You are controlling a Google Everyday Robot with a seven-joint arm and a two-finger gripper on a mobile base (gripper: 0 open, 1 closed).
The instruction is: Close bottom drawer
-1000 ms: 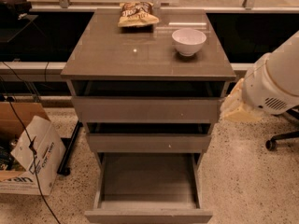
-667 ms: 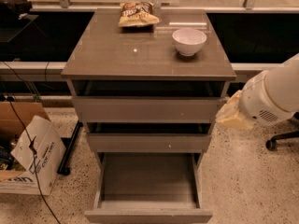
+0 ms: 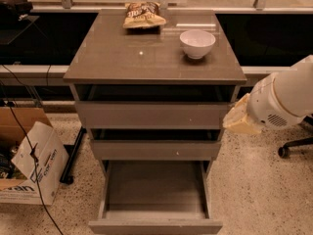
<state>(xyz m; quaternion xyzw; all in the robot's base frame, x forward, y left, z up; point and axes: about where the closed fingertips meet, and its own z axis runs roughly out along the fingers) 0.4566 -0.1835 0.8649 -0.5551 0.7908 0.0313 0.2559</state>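
pincer [image 3: 239,119] is a pale blob, partly hidden behind the white arm [image 3: 286,99]; can't tell if spread or pressed together. arm is cut off at the right edge, angled down-left, with the pincer just beside the cabinet [image 3: 146,62]. bottom drawer [image 3: 155,192] sits below-left of the pincer, pulled out, front clipped at the frame bottom.

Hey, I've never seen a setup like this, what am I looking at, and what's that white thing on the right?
One camera looks down at the front of a three-drawer cabinet. The white rounded thing on the right is a robot arm. The pale tip at its end is its gripper, beside the cabinet's right edge, level with the top drawer, apparently holding nothing. On the cabinet top sit a chip bag and a white bowl. The bottom drawer is pulled far out and looks empty; the robot's job is to close it. A cardboard box stands on the floor, left.
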